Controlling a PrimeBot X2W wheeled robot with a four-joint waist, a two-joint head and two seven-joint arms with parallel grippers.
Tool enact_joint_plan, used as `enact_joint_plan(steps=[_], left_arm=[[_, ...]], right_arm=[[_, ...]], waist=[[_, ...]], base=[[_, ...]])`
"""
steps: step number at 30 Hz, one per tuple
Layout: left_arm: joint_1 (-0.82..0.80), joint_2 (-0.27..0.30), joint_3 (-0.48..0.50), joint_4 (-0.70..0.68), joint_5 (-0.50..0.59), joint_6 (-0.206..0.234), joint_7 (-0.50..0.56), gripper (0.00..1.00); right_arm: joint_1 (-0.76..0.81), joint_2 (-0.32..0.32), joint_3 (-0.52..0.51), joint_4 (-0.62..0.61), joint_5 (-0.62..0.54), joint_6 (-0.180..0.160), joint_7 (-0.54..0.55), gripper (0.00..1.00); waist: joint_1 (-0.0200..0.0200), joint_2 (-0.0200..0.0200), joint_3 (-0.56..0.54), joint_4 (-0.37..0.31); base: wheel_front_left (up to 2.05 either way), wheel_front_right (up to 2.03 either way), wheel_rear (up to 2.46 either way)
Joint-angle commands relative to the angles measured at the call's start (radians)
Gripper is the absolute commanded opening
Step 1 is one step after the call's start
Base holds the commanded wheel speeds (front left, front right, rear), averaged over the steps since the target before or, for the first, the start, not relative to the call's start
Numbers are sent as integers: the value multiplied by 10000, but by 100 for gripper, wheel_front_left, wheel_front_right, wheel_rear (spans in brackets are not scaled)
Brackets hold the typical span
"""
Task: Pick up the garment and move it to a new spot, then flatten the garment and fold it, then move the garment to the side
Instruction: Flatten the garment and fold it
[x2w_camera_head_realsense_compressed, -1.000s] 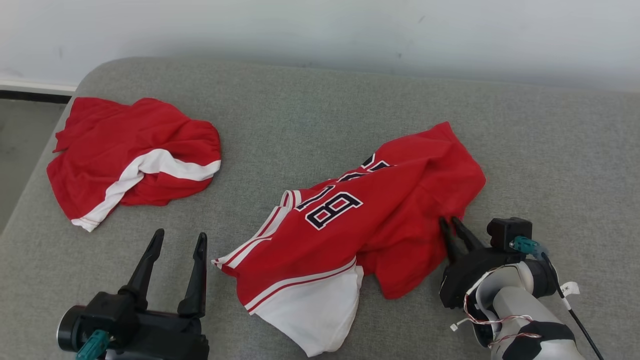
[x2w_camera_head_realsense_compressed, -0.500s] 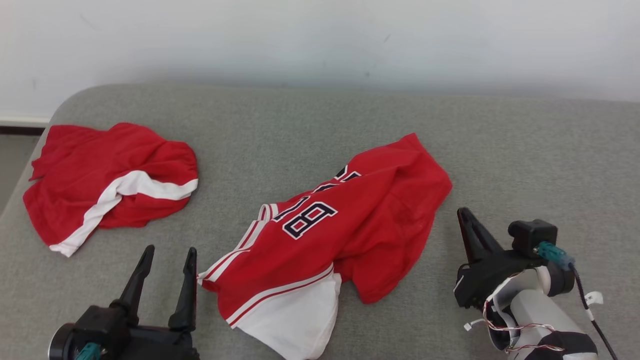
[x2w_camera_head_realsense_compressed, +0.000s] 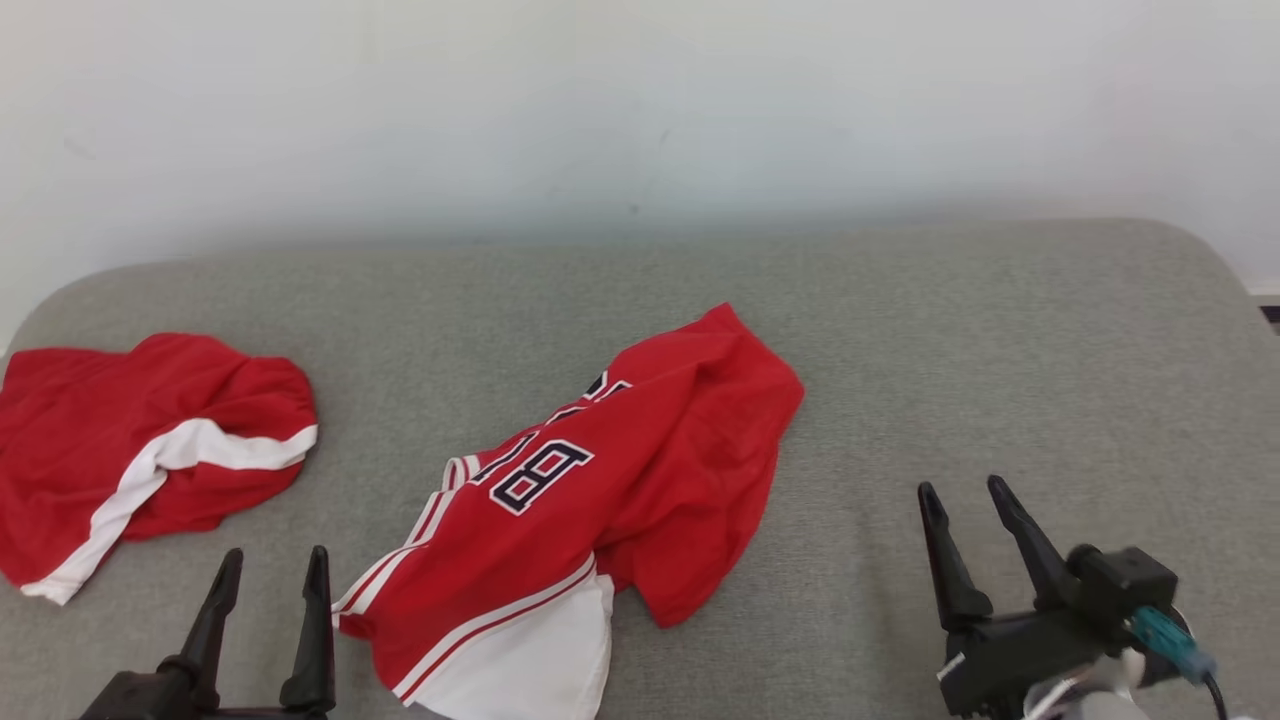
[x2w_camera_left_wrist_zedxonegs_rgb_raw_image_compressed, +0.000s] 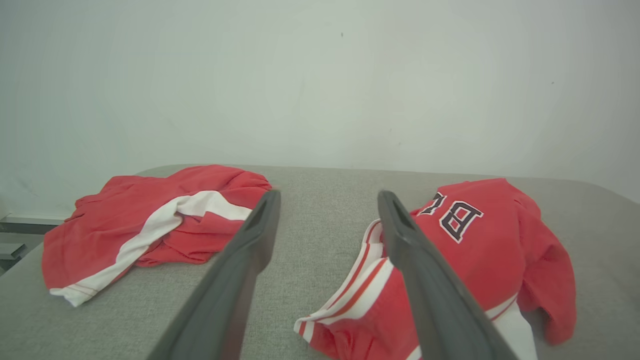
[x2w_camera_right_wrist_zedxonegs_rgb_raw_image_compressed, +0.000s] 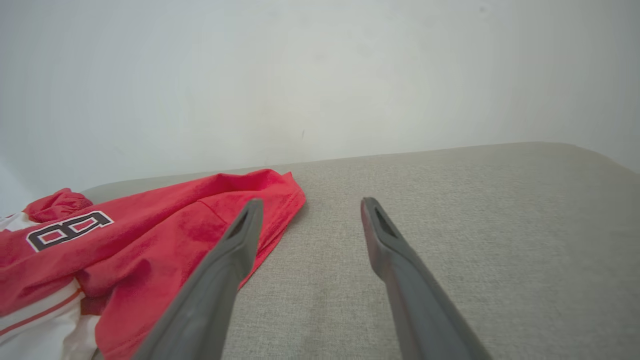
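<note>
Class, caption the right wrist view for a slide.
Open right gripper over grey cushion, crumpled red jersey beside it.

A crumpled pair of red shorts (x2w_camera_head_realsense_compressed: 120, 400) with a white stripe lies at about nine o'clock on the grey cushioned surface (x2w_camera_head_realsense_compressed: 1000, 350), close to its rounded edge. A plain white wall (x2w_camera_head_realsense_compressed: 640, 100) rises behind at twelve o'clock.
</note>
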Motion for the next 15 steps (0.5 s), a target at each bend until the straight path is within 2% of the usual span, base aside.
enact_joint_plan(steps=[1,7,15], left_arm=[[106,-16,83,-57,51,19,-12,100],[170,-48,291,-98,144,17,-12,100],[287,-87,408,-20,238,15,-12,100]], right_arm=[[296,-7,-130,-288,-132,-22,-10,100],[1297,65,-414,-1631,-490,-22,-9,100],[2107,200,-376,-2438,-821,-22,-9,100]], waist=[[2,0,-174,-266],[2,0,-194,-497],[2,0,-235,-550]], base=[[0,0,0],[0,0,0],[0,0,0]])
